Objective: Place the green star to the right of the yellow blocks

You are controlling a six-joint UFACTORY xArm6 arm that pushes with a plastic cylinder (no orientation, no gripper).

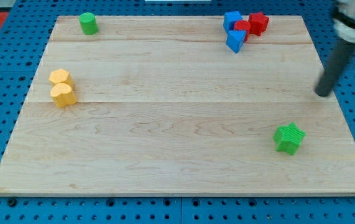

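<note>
The green star [289,137] lies near the board's lower right. Two yellow blocks sit touching at the view's left: a yellow hexagon-like block [59,77] above a yellow rounded block [62,95]. My tip [322,94] is at the right side of the board, above and to the right of the green star and apart from it. The rod slants up toward the view's top right corner.
A green cylinder [88,23] stands at the top left. A cluster at the top right holds two blue blocks [231,20] [235,41], a red cylinder-like block [242,27] and a red star [258,23]. The wooden board [177,155] rests on a blue pegboard.
</note>
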